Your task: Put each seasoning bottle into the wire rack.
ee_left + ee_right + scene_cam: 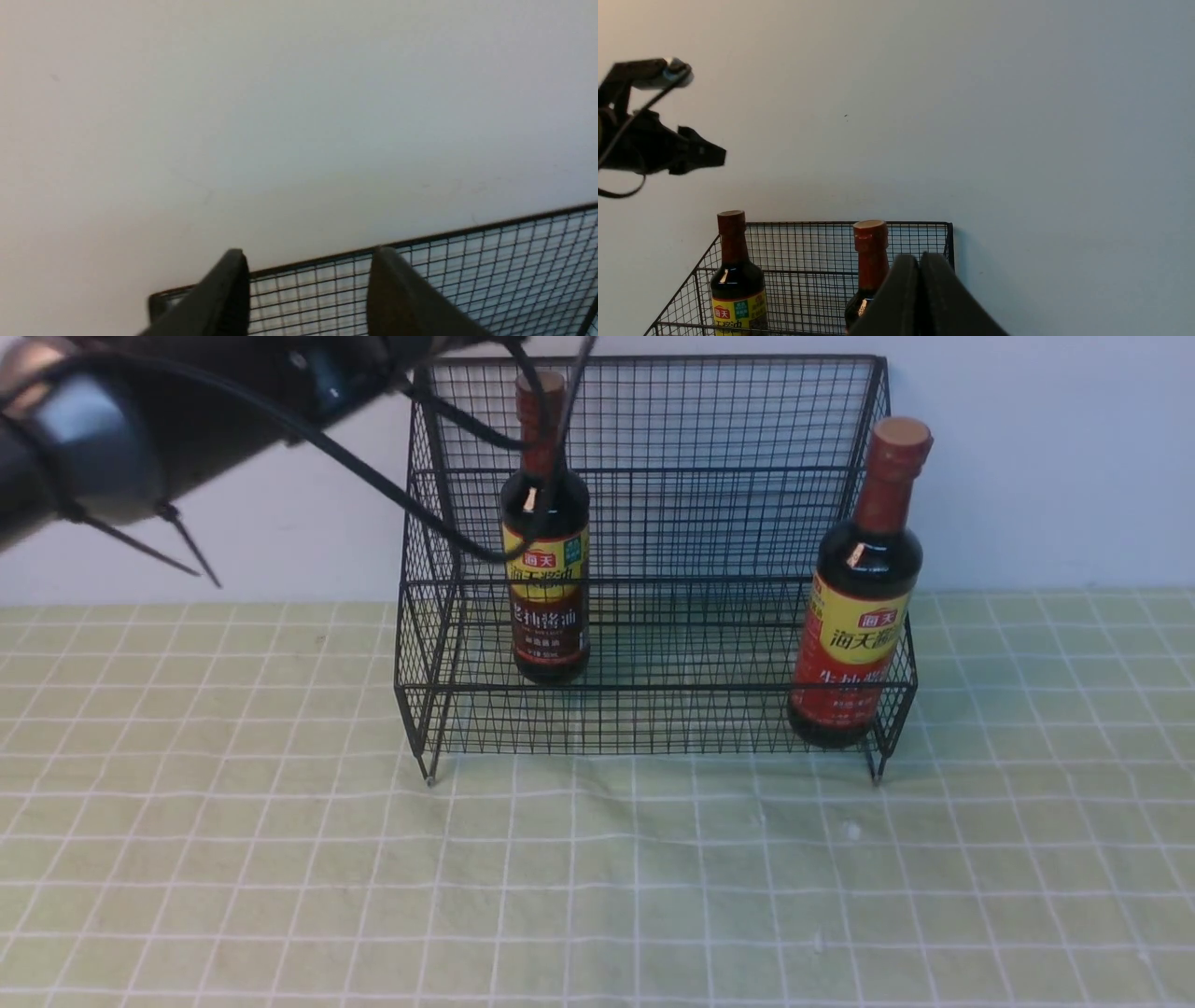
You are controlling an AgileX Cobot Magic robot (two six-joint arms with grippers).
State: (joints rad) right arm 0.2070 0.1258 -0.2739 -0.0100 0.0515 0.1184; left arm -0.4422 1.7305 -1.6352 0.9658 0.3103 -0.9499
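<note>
Both bottles look racked, only clearing the arms is left

Brown-label bottle (546, 541) stands upright at the left of the rack (653, 688); red-label bottle (859, 607) is in the near right corner, leaning a bit, inside the wire I think. Left gripper (308, 261) has fingers spread and empty high above the table; right gripper (920, 255) has fingers pressed together and empty. Retreat upward, keeping cables off the caps. Wall is tight behind the rack; open tablecloth (597, 896) on the near side

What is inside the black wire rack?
Two soy-sauce bottles: the brown-labelled bottle toward the left of the rack, the red-labelled bottle at its right front corner. Mesh veils their bases; a cable crosses the left one's neck.
</note>
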